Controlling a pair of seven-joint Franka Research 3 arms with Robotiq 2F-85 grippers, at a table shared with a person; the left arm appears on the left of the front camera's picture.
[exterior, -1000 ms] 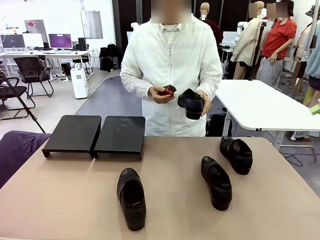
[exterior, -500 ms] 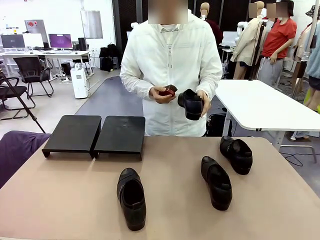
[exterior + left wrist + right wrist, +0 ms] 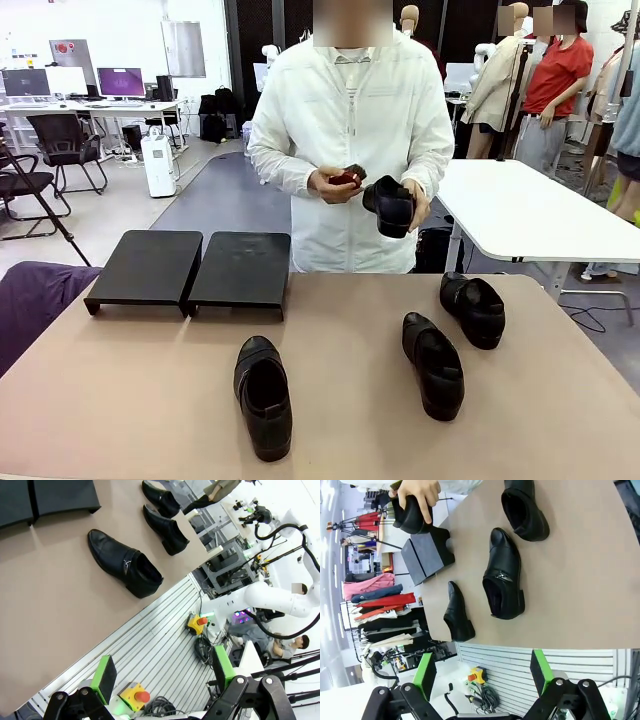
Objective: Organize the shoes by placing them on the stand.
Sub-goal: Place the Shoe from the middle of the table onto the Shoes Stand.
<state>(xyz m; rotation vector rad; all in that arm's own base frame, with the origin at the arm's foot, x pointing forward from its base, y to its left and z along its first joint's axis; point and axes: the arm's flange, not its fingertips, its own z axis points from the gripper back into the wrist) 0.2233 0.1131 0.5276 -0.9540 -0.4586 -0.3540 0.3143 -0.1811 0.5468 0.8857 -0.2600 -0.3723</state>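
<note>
Wide apart and holding nothing, my left fingers (image 3: pixel 106 676) hang off the near edge of the table (image 3: pixel 45 615). Beyond them the left shoe (image 3: pixel 125 562) lies alone on the table, its toe toward the stand (image 3: pixel 55 495) at the far left. The middle shoe (image 3: pixel 166 524) and right shoe (image 3: pixel 160 497) lie close together further right.

From my right wrist, my right fingers (image 3: pixel 425 672) are just as wide and hold nothing, also off the near edge. The right shoe (image 3: pixel 524 507), middle shoe (image 3: pixel 504 575) and left shoe (image 3: pixel 457 612) lie on the table, with the stand (image 3: pixel 427 550) beyond them. A hand (image 3: pixel 420 495) grips the fourth shoe (image 3: pixel 409 516) in the air.

From the front, the person (image 3: pixel 350 130) stands at the far side, holding the fourth shoe (image 3: pixel 390 205) at chest height and a small dark red thing (image 3: pixel 345 178) in the other hand. The stand (image 3: pixel 190 265) sits far left. The left shoe (image 3: pixel 263 395) lies just nearer than the stand's right panel, and the other two lie well apart from the stand on the right.
</note>
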